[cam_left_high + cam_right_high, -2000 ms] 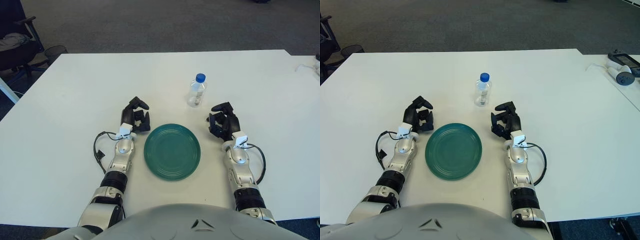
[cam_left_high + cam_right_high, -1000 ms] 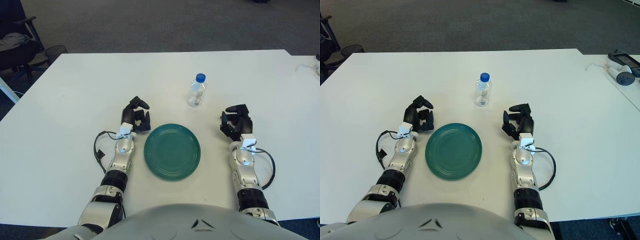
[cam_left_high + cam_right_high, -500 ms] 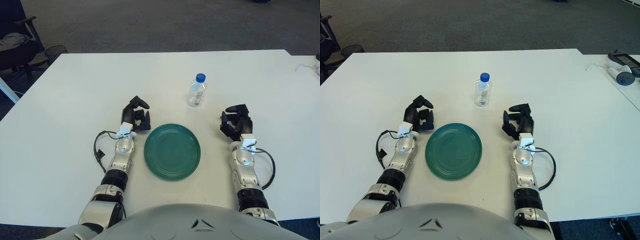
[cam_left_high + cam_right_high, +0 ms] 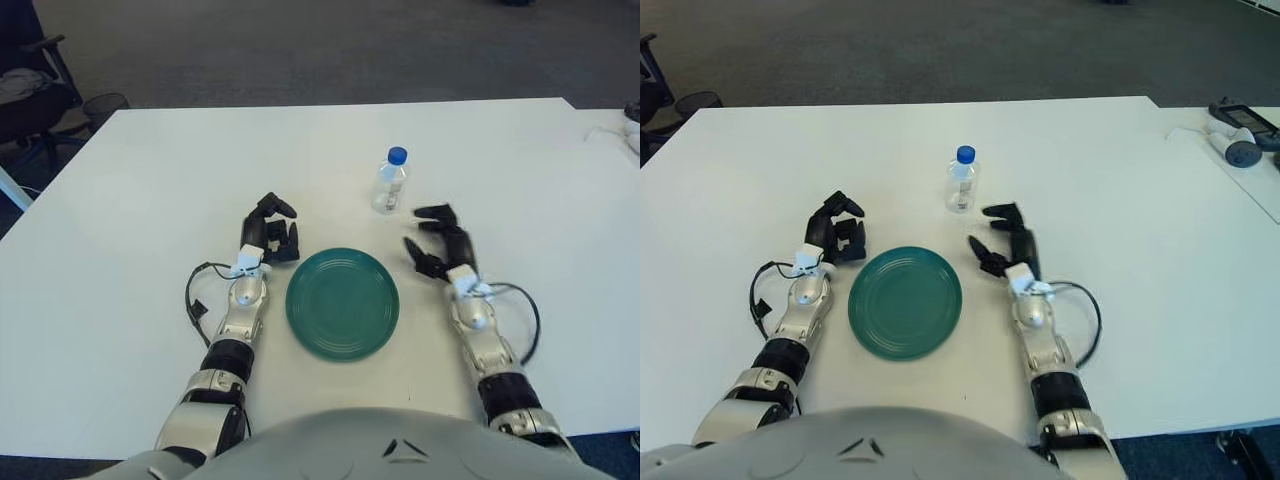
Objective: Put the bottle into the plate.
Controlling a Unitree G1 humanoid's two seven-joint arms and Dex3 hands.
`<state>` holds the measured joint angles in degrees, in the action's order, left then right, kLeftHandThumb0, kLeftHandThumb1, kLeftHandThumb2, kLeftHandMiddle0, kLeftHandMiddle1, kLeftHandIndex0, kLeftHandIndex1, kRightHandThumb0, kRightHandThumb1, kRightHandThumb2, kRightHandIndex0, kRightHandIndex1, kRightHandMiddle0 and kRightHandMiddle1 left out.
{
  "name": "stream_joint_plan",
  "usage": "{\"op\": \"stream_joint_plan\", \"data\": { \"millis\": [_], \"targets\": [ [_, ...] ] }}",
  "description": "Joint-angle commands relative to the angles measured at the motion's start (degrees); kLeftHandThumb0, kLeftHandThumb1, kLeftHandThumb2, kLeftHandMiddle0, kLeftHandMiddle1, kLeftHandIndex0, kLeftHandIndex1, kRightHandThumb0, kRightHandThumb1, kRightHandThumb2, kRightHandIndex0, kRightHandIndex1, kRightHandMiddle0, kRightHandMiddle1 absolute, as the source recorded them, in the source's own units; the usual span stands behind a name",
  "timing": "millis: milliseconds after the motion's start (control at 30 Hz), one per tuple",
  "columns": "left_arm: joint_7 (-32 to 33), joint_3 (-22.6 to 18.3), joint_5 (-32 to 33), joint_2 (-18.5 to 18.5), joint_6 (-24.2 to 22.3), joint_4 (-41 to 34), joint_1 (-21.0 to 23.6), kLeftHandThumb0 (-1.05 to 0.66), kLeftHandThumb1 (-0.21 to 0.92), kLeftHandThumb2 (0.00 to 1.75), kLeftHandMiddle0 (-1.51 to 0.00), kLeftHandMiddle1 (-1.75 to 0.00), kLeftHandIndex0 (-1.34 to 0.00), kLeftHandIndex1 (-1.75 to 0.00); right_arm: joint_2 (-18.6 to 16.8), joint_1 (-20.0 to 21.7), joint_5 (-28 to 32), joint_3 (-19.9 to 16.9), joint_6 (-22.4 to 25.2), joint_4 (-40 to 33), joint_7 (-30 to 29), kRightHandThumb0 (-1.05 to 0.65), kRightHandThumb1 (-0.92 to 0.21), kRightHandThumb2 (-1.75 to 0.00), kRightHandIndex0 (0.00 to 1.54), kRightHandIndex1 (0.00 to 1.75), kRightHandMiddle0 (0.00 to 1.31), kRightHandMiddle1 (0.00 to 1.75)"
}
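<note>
My right hand (image 4: 434, 243) sits on the white table (image 4: 140, 180), just right of the green plate (image 4: 342, 303) and a little nearer me than the bottle (image 4: 390, 181). Its 3 fingers (image 4: 432, 212) are spread wide and hold nothing, the opening turned toward the bottle; I judge this is the posture for closing around the bottle's body from the side, since a side grip suits a tall, narrow, upright thing.

The bottle stands upright on the table beyond the plate and slightly to its right, clear plastic with a blue cap (image 4: 397, 155). It is apart from the plate and apart from my hand; nothing touches it. It looks nearly empty, so I expect it to be light and easy to tip if a finger nudges it before the grip closes.

My left hand (image 4: 270, 237) rests on the table just beside the plate's left rim, fingers loosely curled around nothing. I keep it there because the bottle lies on the right side, within my right arm's easier reach.

The plate is bare, so the task is not yet begun in earnest: reach, grasp, lift over the rim, set down inside.
</note>
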<state>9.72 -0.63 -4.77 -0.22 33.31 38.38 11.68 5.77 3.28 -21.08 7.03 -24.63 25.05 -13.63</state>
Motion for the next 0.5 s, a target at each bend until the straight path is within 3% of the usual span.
{"op": "stream_joint_plan", "data": {
  "millis": [0,467],
  "targets": [
    [-0.27,-0.23,-0.18,0.22,0.03,2.65,-2.83,-0.51,0.21,1.44,-1.28,-1.75,-0.69,-1.75,-0.52,-2.77,-2.51,2.95,-3.15,7.3,-2.5,-1.02,-0.81,-0.15,0.01,0.03,0.01,0.04],
    [0.1,-0.52,-0.2,-0.01,-0.28,1.92,-3.08,-0.51,0.21,1.44,-1.28,-1.75,-0.69,-1.75,-2.99,-0.31,1.79,1.08,-11.88,14.26,-7.93,-1.05,-0.88,-0.09,0.0,0.0,0.0,0.0]
  ]
}}
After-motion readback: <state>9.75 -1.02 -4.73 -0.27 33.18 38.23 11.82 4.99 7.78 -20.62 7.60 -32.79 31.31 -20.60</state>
